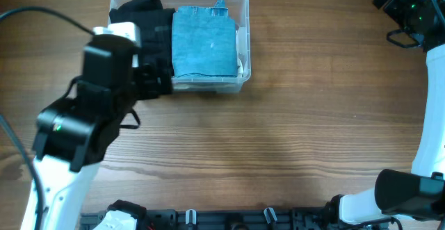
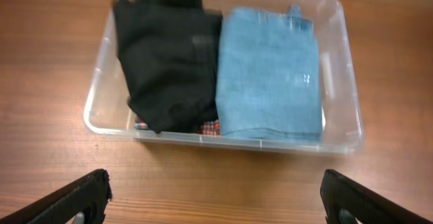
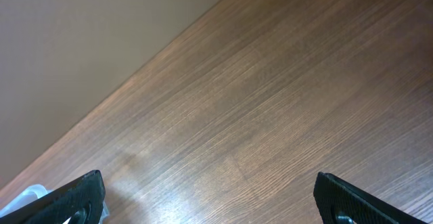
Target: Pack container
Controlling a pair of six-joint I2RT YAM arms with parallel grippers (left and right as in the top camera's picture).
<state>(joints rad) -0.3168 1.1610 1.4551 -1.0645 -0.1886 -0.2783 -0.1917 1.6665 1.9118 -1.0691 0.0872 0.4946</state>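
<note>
Container [image 2: 342, 68], black garment [image 2: 166, 61] and blue garment [image 2: 267, 75] inside, just ahead of left fingers [image 2: 78, 200], spread and empty; right fingers [image 3: 71, 200] likewise; packing seemingly complete, next move a clear retreat.

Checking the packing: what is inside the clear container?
The container holds a black folded garment beside a blue garment; a red plaid edge peeks out beneath them. Anything deeper is covered.

Brown wooden table [image 1: 292, 140] carries clear container [image 1: 244, 21], toward far side, left of centre.

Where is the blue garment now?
In the overhead view, the blue garment lies in the right half of the container, beside the black garment.
</note>
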